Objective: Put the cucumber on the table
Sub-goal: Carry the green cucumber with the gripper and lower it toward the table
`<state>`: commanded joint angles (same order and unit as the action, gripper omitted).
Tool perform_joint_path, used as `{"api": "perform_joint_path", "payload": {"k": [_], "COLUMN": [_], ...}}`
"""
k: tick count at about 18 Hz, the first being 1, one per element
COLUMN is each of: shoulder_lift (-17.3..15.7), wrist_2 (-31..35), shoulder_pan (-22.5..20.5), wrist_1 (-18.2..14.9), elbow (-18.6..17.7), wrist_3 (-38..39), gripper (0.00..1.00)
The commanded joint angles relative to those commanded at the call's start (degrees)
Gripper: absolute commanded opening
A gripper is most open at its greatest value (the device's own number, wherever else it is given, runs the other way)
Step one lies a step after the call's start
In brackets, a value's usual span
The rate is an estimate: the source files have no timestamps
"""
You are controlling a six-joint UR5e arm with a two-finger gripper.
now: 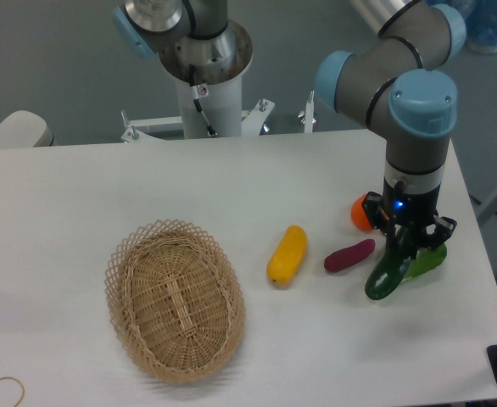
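Note:
The cucumber [388, 273] is dark green and glossy. It hangs tilted at the right side of the white table [104, 186], with its lower end well above the tabletop. My gripper [409, 243] points down at a slight tilt and is shut on the cucumber's upper end. The lower end does not touch the table. The wrist hides the top of the cucumber.
A light-green vegetable [429, 260] lies just right of the cucumber, under the gripper. A purple vegetable [349, 255] lies just to its left, with a yellow one [287, 254] further left. An orange object [361, 213] sits behind the gripper. A wicker basket [174, 298] stands front left.

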<state>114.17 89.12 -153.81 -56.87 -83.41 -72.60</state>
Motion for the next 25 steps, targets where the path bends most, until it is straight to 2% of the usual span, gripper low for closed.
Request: {"api": "perform_joint_path", "payload": {"k": [7,13,14,20,25], "shoulder_lift": [1.0,3.8,4.6,9.5,13.2], "wrist_2": [-0.3,-1.0,-0.9,-0.8,2.8], "shoulder_pan": [0.4,3.0,3.9,9.2,12.5], "wrist_1": [0.0,0.2,1.0,10.5,11.4], "elbow": [1.2,3.3,3.4,3.8,2.5], "wrist_3": [2.3,9.0,10.2,21.4,23.4], "gripper": [0.22,0.22,0.22,0.22,0.22]}}
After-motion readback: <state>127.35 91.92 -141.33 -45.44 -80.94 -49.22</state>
